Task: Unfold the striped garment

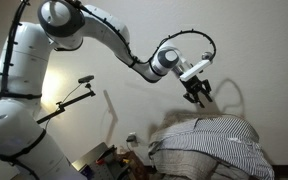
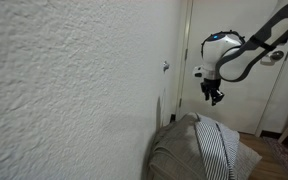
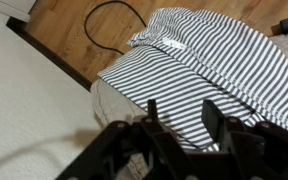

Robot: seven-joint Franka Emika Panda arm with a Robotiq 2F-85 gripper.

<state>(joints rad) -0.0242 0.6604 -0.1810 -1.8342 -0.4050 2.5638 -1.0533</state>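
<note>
The striped garment is white with thin dark stripes and lies draped over a rounded mound; it also shows in an exterior view. In the wrist view the striped garment spreads in folded layers below the camera. My gripper hangs in the air just above the garment's top, clear of the cloth in both exterior views. From the wrist, my gripper has its two dark fingers standing apart, with only striped cloth seen far beneath the gap.
A plain beige mound sticks out under the garment's edge. A black cable loops on the wooden floor. A textured white wall is close beside the pile. A camera on a stand and floor clutter lie nearby.
</note>
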